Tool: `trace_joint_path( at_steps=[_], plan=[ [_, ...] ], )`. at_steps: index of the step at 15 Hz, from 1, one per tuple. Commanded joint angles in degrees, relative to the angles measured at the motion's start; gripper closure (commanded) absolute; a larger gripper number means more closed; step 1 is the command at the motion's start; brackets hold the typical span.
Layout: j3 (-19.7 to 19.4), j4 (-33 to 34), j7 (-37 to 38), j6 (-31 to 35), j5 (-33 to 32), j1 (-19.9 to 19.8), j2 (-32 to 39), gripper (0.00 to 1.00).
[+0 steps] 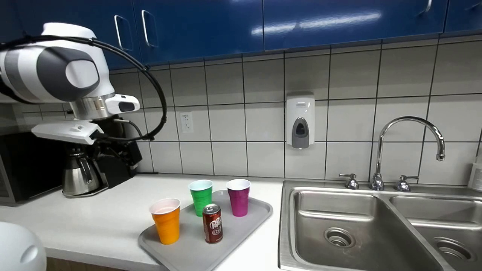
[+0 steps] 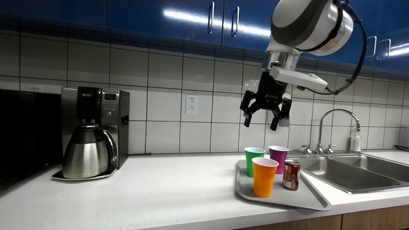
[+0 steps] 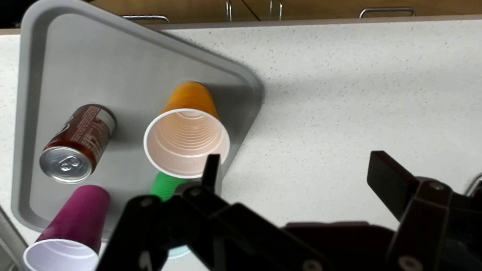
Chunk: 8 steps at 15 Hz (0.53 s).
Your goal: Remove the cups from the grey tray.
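The grey tray (image 1: 250, 229) lies on the counter beside the sink; it also shows in the wrist view (image 3: 109, 49). Three cups stand upright on it: the orange cup (image 1: 167, 226) near a front corner, the green cup (image 1: 202, 199) behind it, and the magenta cup (image 1: 239, 203) beside the green one. In the wrist view the orange cup (image 3: 192, 98) and magenta cup (image 3: 77, 214) show well, while my gripper partly hides the green cup (image 3: 165, 185). My gripper (image 2: 260, 124) is open and empty, above the cups. Its fingers (image 3: 295, 162) stand wide apart over bare counter.
A dark red-brown can (image 2: 291, 175) stands on the tray among the cups. The steel sink (image 1: 286, 226) with its faucet (image 1: 380, 150) adjoins the tray. A coffee maker (image 2: 86, 150) stands by the wall, blue cabinets (image 2: 159, 19) hang above. The white counter (image 2: 143, 195) extends away from the sink.
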Motion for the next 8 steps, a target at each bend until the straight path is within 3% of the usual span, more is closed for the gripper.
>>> trace_joint_path(
  at_steps=[1, 8],
  plan=[
    [0.0, -2.8, 2.0, 6.3, -2.2, -2.4, 1.6, 0.0],
    [-0.2, -2.4, 2.4, 15.6, -4.7, -5.2, 10.5, 0.0]
  ],
)
